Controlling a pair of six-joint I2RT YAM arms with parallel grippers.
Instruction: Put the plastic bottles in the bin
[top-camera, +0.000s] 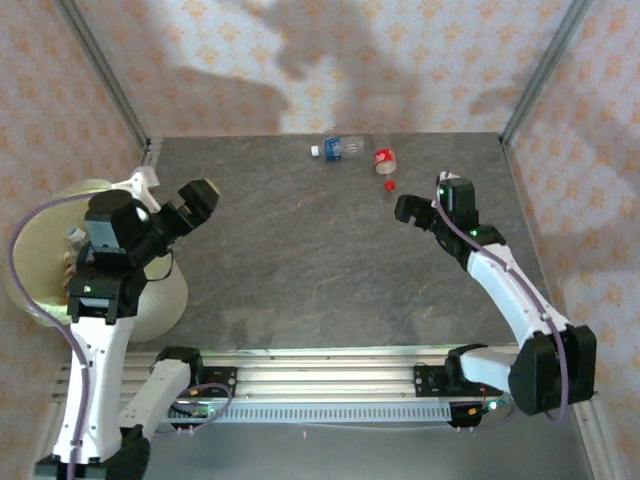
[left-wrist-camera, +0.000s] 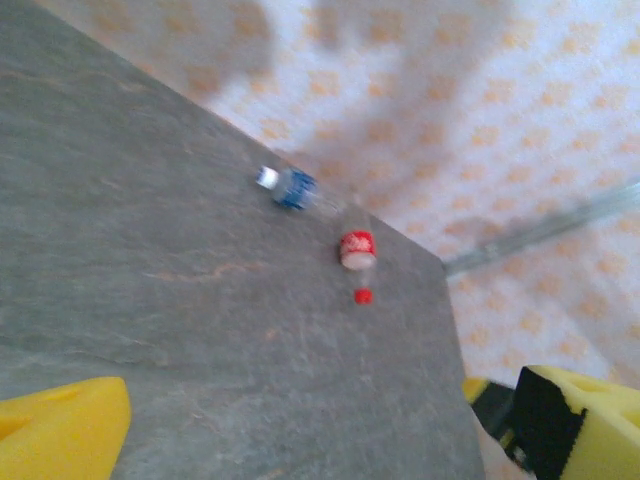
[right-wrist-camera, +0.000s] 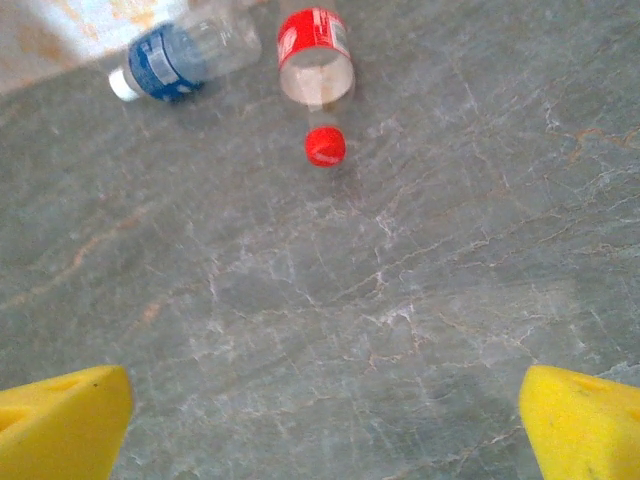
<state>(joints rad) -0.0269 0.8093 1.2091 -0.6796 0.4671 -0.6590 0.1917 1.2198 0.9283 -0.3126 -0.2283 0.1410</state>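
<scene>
Two plastic bottles lie at the table's far edge: one with a blue label and white cap (top-camera: 338, 148) (left-wrist-camera: 292, 188) (right-wrist-camera: 180, 55), and beside it one with a red label (top-camera: 385, 158) (left-wrist-camera: 357, 248) (right-wrist-camera: 315, 55), its red cap (top-camera: 389, 185) (right-wrist-camera: 325, 146) pointing toward the arms. The bin (top-camera: 30, 250) stands off the table's left edge, partly hidden by my left arm. My left gripper (top-camera: 178, 203) (left-wrist-camera: 320, 440) hovers open beside the bin, holding nothing. My right gripper (top-camera: 432, 197) (right-wrist-camera: 325, 430) is open over bare table, a short way in front of the red-capped bottle.
Papered walls and metal corner posts (top-camera: 530, 75) close the table at the back and sides. The grey stone-patterned tabletop (top-camera: 300, 260) stretches between the arms. A metal rail (top-camera: 320, 365) with the arm bases runs along the near edge.
</scene>
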